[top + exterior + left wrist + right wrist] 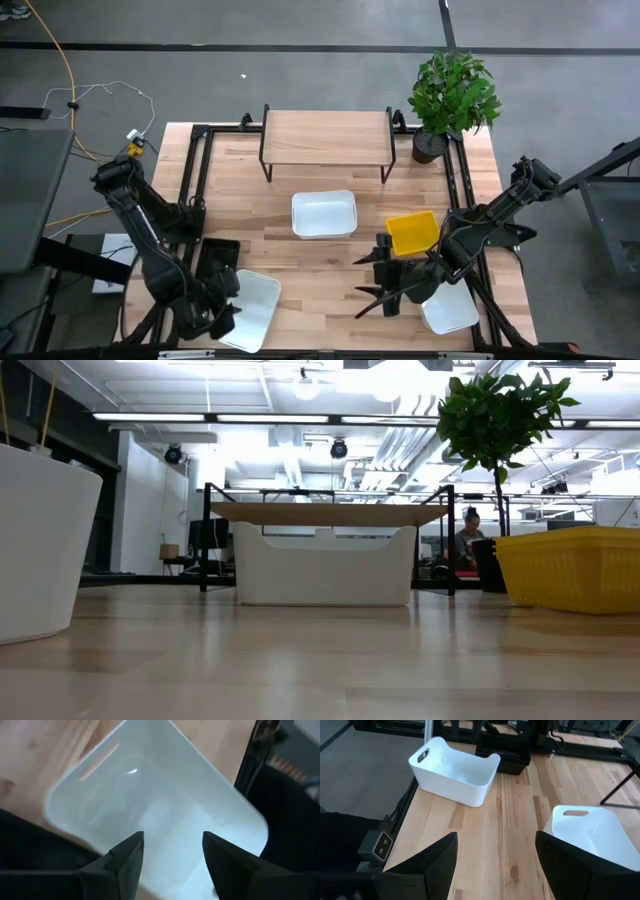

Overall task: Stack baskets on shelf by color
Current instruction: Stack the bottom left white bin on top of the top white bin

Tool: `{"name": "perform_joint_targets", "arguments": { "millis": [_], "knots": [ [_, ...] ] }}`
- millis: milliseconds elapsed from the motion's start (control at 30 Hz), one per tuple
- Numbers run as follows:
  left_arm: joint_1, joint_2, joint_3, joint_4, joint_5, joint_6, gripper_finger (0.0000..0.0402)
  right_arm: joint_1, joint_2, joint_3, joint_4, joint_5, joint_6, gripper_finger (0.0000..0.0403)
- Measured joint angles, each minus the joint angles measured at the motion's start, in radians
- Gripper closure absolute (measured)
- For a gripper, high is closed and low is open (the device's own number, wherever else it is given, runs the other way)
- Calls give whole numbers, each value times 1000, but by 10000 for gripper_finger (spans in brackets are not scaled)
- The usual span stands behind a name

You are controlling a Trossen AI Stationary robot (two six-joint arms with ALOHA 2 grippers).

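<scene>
While the shelf [326,133] at the far edge of the table [330,270] is standing bare, the left gripper [170,852] is hovering with its fingers partly open over the white basket [250,308] at the near left corner, touching nothing yet. To grip well, I judge it should be lowering one finger inside and one outside a wall, then closing firmly before lifting level. The right gripper [495,857] is waiting open and empty near the right side, beside the yellow basket. A second white basket [324,214] is sitting mid-table in front of the shelf, a third white basket [450,308] at the near right, and the yellow basket [413,232] just beside the right arm.
</scene>
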Motion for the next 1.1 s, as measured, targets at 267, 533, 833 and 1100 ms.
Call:
{"name": "perform_joint_targets", "arguments": {
  "millis": [267,533,833,1100],
  "knots": [
    [-56,126,0,66,52,-215,214,0,9,0,-33,15,13,148],
    [-110,141,0,-22,15,-374,230,-7,51,0,-34,22,-1,148],
    [-128,141,0,-93,18,-463,240,-9,61,0,-34,20,15,148],
    [-113,236,0,-63,101,-472,241,-9,61,0,-34,18,15,148]
  ]
}}
